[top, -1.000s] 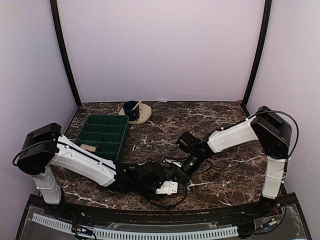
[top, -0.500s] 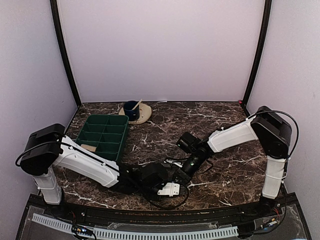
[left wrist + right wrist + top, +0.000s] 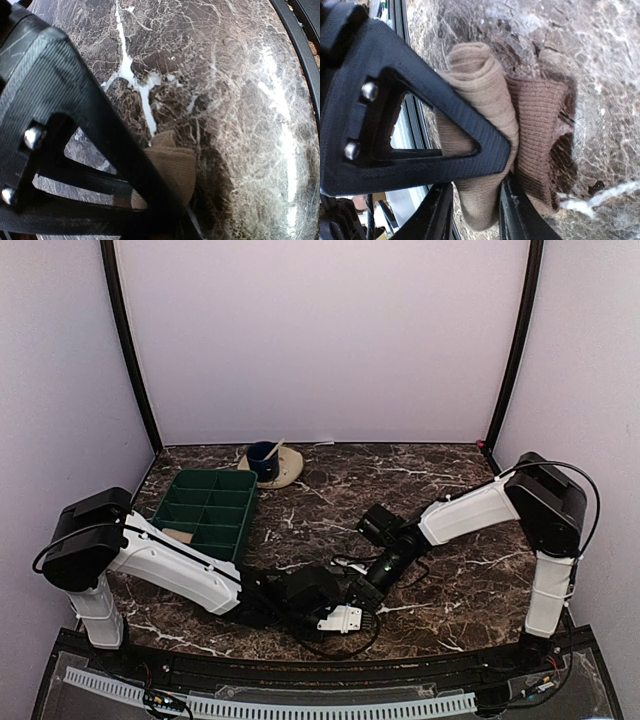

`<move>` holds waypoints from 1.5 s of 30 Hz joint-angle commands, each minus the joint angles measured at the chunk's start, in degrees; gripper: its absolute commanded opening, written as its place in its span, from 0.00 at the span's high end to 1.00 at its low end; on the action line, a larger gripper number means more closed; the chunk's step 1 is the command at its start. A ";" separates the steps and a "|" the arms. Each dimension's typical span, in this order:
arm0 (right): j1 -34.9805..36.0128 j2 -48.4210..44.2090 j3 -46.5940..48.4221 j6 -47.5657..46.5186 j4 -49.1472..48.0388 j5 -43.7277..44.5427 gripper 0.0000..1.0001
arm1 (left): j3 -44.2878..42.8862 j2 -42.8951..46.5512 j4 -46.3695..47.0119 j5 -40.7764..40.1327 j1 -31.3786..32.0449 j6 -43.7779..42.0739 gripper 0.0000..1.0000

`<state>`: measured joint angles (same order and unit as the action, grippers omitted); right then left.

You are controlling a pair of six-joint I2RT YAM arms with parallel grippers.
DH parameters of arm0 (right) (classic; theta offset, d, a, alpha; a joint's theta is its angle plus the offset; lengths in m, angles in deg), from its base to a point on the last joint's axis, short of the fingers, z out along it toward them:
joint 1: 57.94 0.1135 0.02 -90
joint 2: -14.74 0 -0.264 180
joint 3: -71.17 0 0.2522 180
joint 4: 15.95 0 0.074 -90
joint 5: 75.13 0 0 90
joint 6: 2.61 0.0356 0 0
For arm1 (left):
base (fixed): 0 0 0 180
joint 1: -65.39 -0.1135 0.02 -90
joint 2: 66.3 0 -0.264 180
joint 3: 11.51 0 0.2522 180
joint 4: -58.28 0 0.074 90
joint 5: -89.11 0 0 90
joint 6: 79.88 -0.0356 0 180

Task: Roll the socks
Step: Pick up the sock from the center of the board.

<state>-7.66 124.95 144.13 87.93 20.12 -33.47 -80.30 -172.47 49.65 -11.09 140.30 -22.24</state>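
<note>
Right fingers are opening around the socks, a tan roll with a flat tail at the desk front edge. Left fingers are at the cloth; whether open or closed, cannot tell

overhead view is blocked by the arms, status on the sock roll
Right gripper opening around half-rolled sock. Left gripper at it, grip unclear. Tray and cup far back, out of the way.

Arms angled inward, left tool low, right tool opening
</note>
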 commanded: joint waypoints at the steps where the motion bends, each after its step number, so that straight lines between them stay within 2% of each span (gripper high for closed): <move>1: -0.13 -0.03 -3.55 1.06 0.54 4.60 0.69 | 1.20 -1.94 -1.17 1.47 0.24 0.40 1.00; 21: -2.54 -7.06 -9.37 4.94 -2.77 7.03 0.64 | 3.08 0.99 -0.46 -0.04 -1.39 -0.42 1.00; 31: -3.70 -11.79 -11.38 7.60 -4.72 9.83 0.63 | 4.44 4.52 -0.18 -4.36 -2.87 -2.41 1.00; 39: -3.95 -14.68 -11.27 9.62 -5.89 12.37 0.63 | 4.66 9.43 -2.34 -8.63 -4.73 -3.89 1.00; 45: -3.90 -15.77 -10.53 11.07 -7.68 14.31 0.63 | 4.58 15.97 -5.28 -13.13 -8.47 -6.13 1.00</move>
<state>-11.13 110.77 133.20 97.41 14.48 -21.16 -76.21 -162.50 47.35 -19.70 134.25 -26.19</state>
